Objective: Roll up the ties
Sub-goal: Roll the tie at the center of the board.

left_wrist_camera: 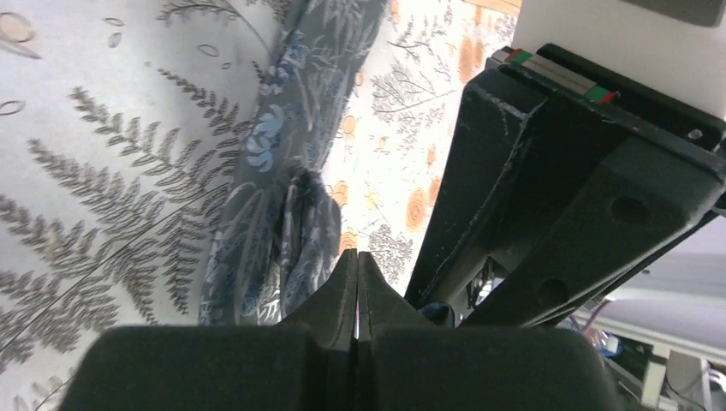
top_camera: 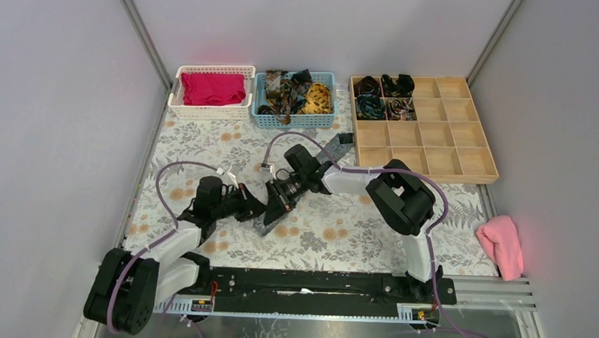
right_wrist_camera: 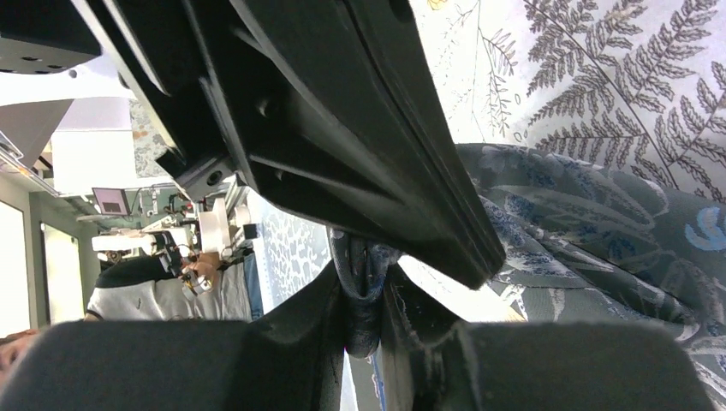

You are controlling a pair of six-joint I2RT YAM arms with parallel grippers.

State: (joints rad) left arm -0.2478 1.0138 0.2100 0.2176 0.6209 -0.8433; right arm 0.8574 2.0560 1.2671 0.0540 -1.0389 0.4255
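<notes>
At the middle of the table, the right gripper (right_wrist_camera: 366, 295) is nipped onto a fold of the grey floral tie (right_wrist_camera: 599, 223). A dark bunch of the fabric stands up between its two fingers, which sit only narrowly apart around it. Facing it almost tip to tip, the left gripper (left_wrist_camera: 357, 267) has its fingers pressed flat together with nothing visible between them. Its tips lie just beside a puckered fold of the same tie, though from the wrist view it is hard to say whether they actually touch the cloth. The tie lies as a flat strip on the fern-and-flower tablecloth (top_camera: 207, 136), running diagonally from under the two grippers up and to the right, its far end near the wooden tray (top_camera: 439, 176). That tray, at the back right, is divided into small compartments. Four rolled ties (top_camera: 371, 106) sit in the four at its upper left corner, one coil in each. Left of it, a blue basket (top_camera: 294, 122) holds a heap of loose ties (top_camera: 314, 98), one of them yellow-orange. A white basket (top_camera: 208, 111) beside it holds a magenta cloth (top_camera: 211, 88). A pink cloth (top_camera: 501, 244) lies at the right edge, well apart from the arms.
</notes>
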